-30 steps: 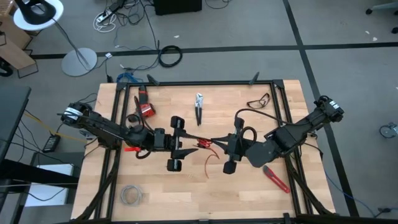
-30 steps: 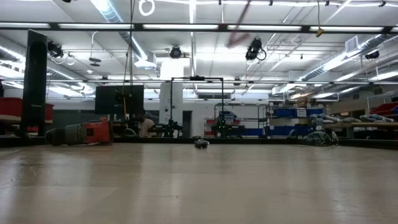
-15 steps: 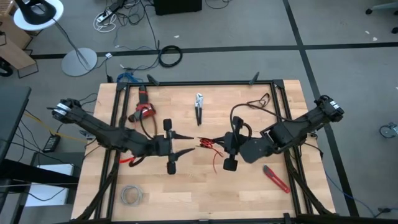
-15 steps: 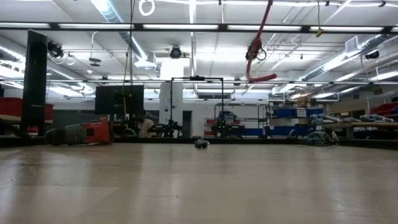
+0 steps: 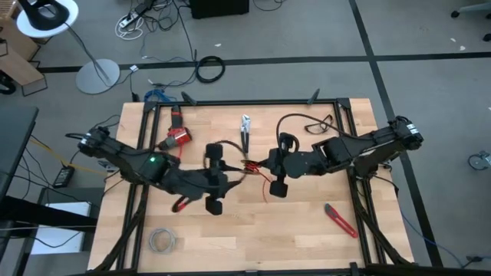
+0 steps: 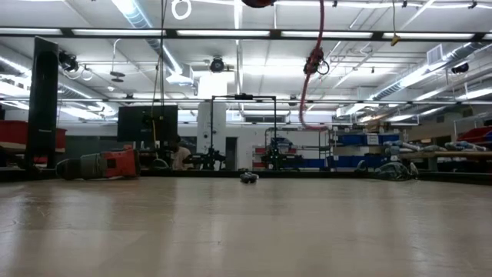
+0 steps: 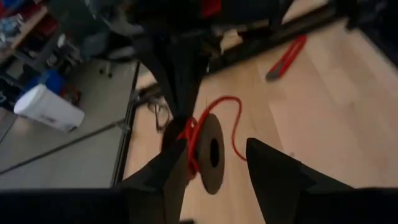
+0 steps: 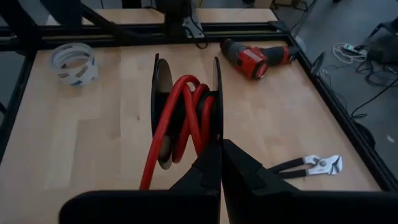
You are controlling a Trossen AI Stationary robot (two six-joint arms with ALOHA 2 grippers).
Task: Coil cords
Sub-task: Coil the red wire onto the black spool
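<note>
Right wrist view: some red cord (image 8: 186, 118) is wound on the spool (image 8: 163, 112); a loose tail is left. Right gripper (image 8: 221, 163), beside the spool, is clenched on its rim; left gripper (image 7: 217, 163) is spread.

A robotics workshop: a wooden bench (image 5: 230, 230) in a black frame, red drill (image 8: 258, 58), pliers (image 5: 245, 132), shelving racks (image 6: 361, 150) under strip lights (image 6: 231, 33)
</note>
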